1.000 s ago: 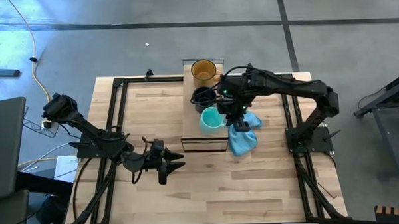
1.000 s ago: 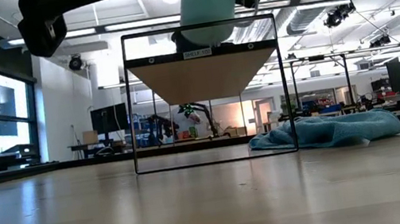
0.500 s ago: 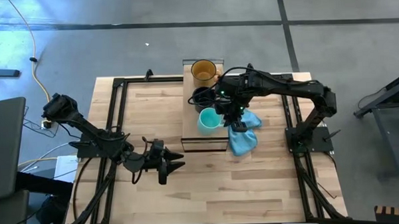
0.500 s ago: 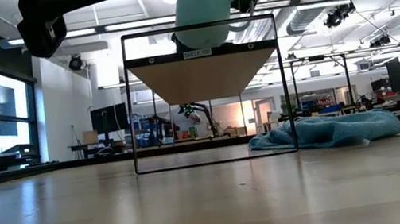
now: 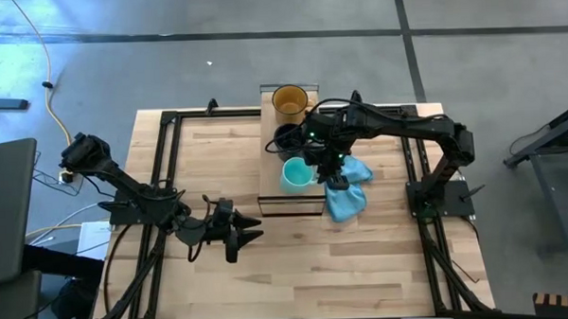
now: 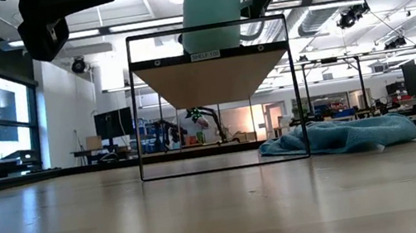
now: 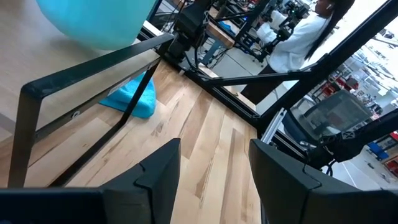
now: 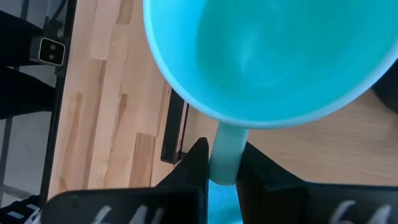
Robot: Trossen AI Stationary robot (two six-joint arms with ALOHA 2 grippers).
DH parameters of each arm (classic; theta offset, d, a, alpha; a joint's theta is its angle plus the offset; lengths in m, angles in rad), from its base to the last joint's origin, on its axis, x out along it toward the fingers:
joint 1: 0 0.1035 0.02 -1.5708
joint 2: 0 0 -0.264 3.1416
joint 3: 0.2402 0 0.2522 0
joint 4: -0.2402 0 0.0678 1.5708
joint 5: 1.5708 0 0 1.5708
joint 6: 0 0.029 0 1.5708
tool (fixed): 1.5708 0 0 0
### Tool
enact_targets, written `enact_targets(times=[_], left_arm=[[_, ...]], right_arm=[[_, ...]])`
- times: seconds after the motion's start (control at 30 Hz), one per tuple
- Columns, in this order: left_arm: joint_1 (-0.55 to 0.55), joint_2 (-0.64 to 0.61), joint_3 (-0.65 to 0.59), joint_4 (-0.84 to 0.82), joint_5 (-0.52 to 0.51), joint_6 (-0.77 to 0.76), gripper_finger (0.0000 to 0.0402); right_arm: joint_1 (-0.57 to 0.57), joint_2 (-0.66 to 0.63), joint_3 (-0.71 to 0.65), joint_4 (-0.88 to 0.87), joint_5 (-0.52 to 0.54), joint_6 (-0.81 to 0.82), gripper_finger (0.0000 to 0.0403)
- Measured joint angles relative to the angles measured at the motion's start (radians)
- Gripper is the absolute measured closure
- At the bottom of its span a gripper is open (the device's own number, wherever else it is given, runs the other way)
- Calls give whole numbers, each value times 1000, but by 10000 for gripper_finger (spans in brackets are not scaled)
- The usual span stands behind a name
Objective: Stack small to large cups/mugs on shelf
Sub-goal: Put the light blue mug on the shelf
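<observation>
The right pincer [image 5: 324,165] is clamped on the handle of the teal mug [image 5: 297,172], its 2 fingers [image 8: 198,163] pressed against either side of the handle in the right wrist view, and it holds the mug standing on the near end of the shelf [image 5: 271,200]. In the low view the mug stands upright on the shelf, its lower part behind the shelf's top frame. Farther along the shelf stand the black mug [image 5: 287,137] and, at the far end, the amber glass mug [image 5: 290,101], each resting on the shelf. The teal mug looks light, stiff and smooth-glazed, so a handle hold is likely to let it swing or twist; it seems breakable if dropped. The handle remains the natural place to hold it, since the body looks too wide for the fingers. The left pincer [image 5: 237,235] waits over the bench [image 5: 364,270], well apart from the shelf, its fingers standing apart. A blue cloth [image 5: 346,197] lies just beside the shelf.
</observation>
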Motion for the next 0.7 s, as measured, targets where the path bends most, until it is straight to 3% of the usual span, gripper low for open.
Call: enact_targets(times=[0.7], left_arm=[[0,0,0,-4,0,0,222]], right_arm=[[0,0,0,20,0,-11,381]])
